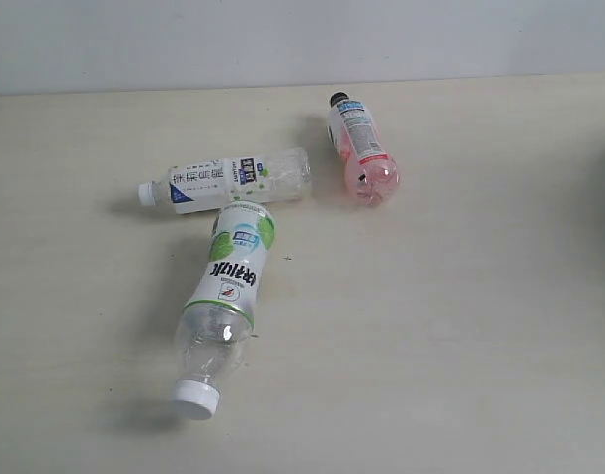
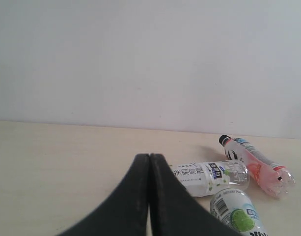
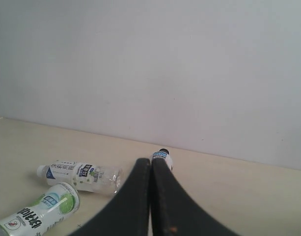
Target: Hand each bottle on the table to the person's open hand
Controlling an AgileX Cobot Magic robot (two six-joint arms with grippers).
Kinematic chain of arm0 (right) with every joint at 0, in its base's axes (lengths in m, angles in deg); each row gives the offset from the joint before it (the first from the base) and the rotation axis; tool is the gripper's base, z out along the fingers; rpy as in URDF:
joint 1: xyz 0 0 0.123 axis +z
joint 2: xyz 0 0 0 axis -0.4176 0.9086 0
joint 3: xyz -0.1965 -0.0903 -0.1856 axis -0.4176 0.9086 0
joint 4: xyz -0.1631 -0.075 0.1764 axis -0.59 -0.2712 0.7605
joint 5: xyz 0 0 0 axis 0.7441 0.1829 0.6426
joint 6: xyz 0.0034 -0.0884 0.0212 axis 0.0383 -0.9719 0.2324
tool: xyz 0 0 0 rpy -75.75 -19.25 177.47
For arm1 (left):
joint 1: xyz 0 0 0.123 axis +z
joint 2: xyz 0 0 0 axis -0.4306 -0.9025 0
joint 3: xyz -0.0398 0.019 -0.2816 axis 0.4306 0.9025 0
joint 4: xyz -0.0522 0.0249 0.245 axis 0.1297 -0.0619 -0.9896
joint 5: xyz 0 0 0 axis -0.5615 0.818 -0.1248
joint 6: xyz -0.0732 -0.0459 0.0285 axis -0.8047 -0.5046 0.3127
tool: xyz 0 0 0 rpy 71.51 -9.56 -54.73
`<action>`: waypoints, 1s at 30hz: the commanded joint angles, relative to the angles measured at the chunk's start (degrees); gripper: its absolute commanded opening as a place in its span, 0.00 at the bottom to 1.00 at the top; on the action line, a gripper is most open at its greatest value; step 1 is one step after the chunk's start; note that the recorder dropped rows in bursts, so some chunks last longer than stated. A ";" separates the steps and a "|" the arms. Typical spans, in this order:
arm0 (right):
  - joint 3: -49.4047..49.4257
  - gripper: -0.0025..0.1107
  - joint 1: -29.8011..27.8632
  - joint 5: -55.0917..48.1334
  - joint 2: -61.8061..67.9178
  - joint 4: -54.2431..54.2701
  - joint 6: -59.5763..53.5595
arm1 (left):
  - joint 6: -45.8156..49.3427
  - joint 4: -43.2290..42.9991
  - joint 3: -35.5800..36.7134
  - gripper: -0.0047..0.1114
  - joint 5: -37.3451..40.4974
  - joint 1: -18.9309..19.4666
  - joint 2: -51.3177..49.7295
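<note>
Lying on the table [image 1: 480,346] — three bottles [image 1: 230,276] — left gripper [image 2: 149,156] and right gripper [image 3: 150,161] both closed, empty.

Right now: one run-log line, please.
left gripper: shut, empty | right gripper: shut, empty | green-label bottle, blue-label bottle, pink bottle: lying on table | hand: not in view

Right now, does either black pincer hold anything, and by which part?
Nothing is held. The left black pincer and the right black pincer are both shut on nothing.
</note>
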 commanded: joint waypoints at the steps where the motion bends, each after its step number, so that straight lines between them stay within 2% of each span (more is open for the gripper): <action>1: 0.29 0.02 0.03 0.14 -0.21 -0.03 -0.42 | -0.17 -0.20 0.19 0.05 0.01 0.15 0.35; 30: 0.29 0.02 0.03 0.03 -0.21 1.11 -0.30 | -0.17 -0.20 0.19 0.05 0.01 0.15 0.35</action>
